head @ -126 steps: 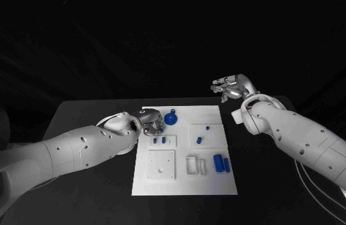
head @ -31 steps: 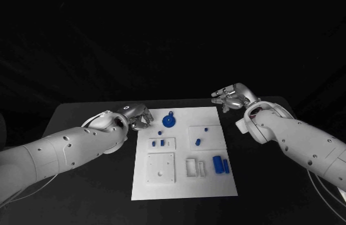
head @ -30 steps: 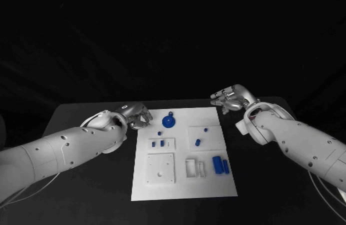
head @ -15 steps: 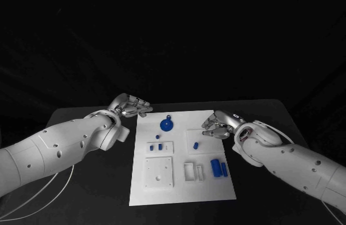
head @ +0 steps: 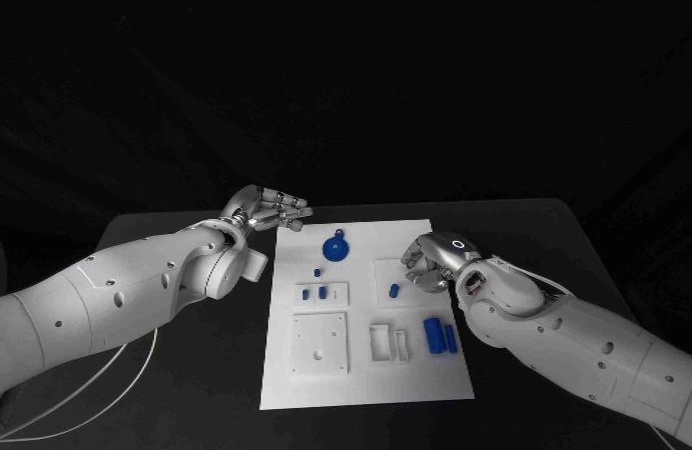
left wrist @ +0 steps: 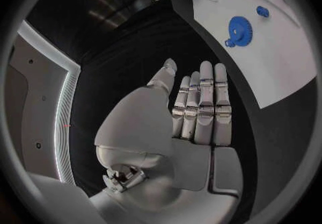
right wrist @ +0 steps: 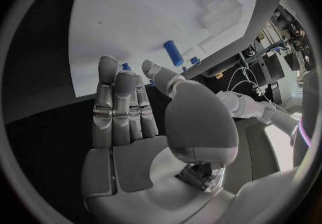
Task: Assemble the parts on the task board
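Standing by the tabletop [head: 173, 390], I see the white task board [head: 368, 375] mid-table w/ blue parts on it: a gear [head: 336, 249] near the far edge, two bars [head: 441, 335] nearer. Left hand [head: 268, 210] hovers off the board's far-left corner, fingers straight, holding nothing. Right hand [head: 428, 266] sits over the board's right side, hiding what's beneath; fingers extended, empty in the wrist view.

A black bench [head: 173, 390] stands against a wholly dark backdrop [head: 346, 80]. The right wrist view shows a cluttered, brightly lit corner of the room [right wrist: 285, 25] with cables; details there are too small to tell.
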Action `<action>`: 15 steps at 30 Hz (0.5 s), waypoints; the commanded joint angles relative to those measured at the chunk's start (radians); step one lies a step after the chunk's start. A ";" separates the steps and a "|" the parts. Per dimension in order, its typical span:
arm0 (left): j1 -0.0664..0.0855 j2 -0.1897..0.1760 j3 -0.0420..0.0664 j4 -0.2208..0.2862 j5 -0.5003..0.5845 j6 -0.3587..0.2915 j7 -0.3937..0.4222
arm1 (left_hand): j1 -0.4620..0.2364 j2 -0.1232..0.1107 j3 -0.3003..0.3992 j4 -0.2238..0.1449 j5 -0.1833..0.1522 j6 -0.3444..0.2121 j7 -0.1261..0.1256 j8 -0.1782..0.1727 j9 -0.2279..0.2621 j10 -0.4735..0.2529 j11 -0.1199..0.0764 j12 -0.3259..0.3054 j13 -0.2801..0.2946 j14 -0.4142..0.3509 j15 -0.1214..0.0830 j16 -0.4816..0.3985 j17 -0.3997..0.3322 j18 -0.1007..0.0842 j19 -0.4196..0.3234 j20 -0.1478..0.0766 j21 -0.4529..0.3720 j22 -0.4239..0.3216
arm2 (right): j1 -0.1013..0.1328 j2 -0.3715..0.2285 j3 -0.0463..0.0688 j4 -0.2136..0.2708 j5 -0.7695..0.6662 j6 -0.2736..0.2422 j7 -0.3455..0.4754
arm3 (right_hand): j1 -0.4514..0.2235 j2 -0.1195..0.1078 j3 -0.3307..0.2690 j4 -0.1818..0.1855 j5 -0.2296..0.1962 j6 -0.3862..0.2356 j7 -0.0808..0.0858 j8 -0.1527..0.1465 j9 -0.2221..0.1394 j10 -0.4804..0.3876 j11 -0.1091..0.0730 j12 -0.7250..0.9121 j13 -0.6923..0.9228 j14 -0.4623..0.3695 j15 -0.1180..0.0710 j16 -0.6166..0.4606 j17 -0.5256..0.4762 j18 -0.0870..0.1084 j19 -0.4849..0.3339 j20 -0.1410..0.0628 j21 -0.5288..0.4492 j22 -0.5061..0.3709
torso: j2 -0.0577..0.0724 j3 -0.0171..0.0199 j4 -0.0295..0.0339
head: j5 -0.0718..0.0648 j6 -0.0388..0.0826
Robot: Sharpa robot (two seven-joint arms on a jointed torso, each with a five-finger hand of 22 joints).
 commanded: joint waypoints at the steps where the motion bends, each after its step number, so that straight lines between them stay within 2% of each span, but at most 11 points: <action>1: 0.002 0.000 0.001 0.003 0.029 0.023 0.019 | -0.001 0.010 -0.009 -0.004 -0.001 -0.006 0.004 -0.002 0.001 -0.008 -0.001 -0.004 -0.001 0.002 0.000 -0.003 0.003 -0.007 0.009 0.000 0.005 -0.033 | -0.005 0.004 -0.008 -0.011 -0.078 -0.039 -0.066 | -0.002 -0.014 0.016 0.003 -0.006 0.001 0.001 -0.003 -0.001 -0.002 0.001 -0.004 -0.002 0.011 0.003 -0.003 -0.002 0.008 0.040 0.005 0.013 -0.002 | 0.000 0.0009 -0.0009 | 0.002 -0.003; 2: 0.002 0.000 0.001 0.003 0.030 0.023 0.019 | -0.001 0.012 -0.013 -0.005 -0.002 -0.005 0.004 -0.002 0.001 -0.009 -0.001 -0.003 -0.001 0.002 0.000 -0.003 0.004 -0.008 0.013 0.000 0.006 -0.054 | -0.005 0.005 -0.010 -0.011 -0.080 -0.043 -0.069 | -0.002 -0.015 0.018 0.003 -0.006 0.001 0.001 -0.003 -0.001 -0.002 0.001 -0.004 -0.002 0.011 0.003 -0.004 -0.003 0.008 0.040 0.005 0.014 -0.003 | 0.000 0.0011 -0.0011 | 0.002 -0.004; 9: 0.002 -0.001 0.001 -0.001 0.030 0.024 0.013 | -0.002 0.015 -0.017 -0.008 -0.001 -0.002 0.003 -0.002 0.001 -0.008 -0.002 -0.003 -0.001 0.007 -0.002 -0.002 0.008 -0.009 0.022 -0.002 0.007 -0.081 | -0.005 0.005 -0.014 -0.009 -0.090 -0.067 -0.082 | 0.000 -0.011 0.025 0.007 -0.007 0.011 -0.003 -0.002 0.001 0.033 -0.009 -0.002 -0.001 0.018 -0.005 -0.004 -0.003 0.004 0.043 0.000 0.049 0.001 | 0.000 0.0016 -0.0024 | 0.003 -0.006; 15: 0.002 -0.001 0.001 -0.009 0.031 0.027 0.008 | -0.001 0.016 -0.018 -0.011 -0.001 -0.001 0.003 -0.002 0.001 -0.008 -0.003 -0.003 -0.001 0.014 -0.004 -0.001 0.014 -0.010 0.030 -0.005 0.009 -0.093 | -0.005 0.002 -0.014 -0.001 -0.083 -0.085 -0.082 | 0.009 0.001 0.000 0.006 -0.005 0.040 -0.015 -0.002 0.003 0.112 -0.034 0.001 0.006 0.021 -0.024 -0.006 0.000 -0.012 0.044 -0.018 0.081 0.004 | 0.000 0.0027 -0.0021 | 0.003 -0.008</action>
